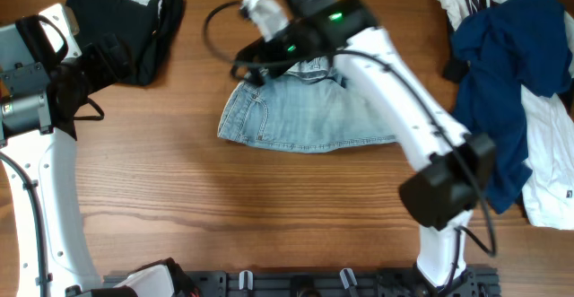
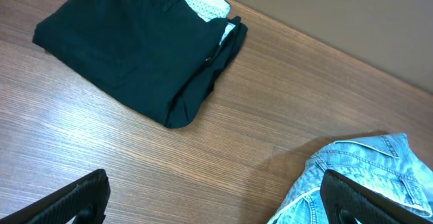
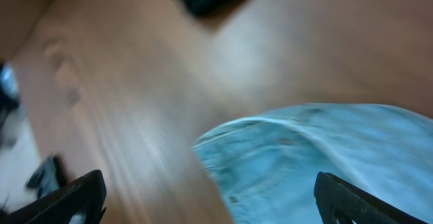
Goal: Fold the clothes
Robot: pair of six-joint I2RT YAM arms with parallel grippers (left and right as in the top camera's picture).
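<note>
Surface (image 1: 179, 189) carries loose clothes pile (image 1: 520, 91) at right, denim garment (image 1: 305, 109) at centre under the right arm, folded black garment (image 1: 126, 28) far left; left fingers (image 2: 74, 200) and right fingers (image 3: 67, 197) spread wide, holding nothing.

Around me I see a wooden surface (image 1: 179, 198), brown, its long grain running left to right. Along its near edge sits a black rail (image 1: 278, 284) carrying small hooks (image 1: 345, 277). Past the far edge, the left wrist view shows a plain dull brown backdrop (image 2: 338, 14), possibly a wall.
</note>
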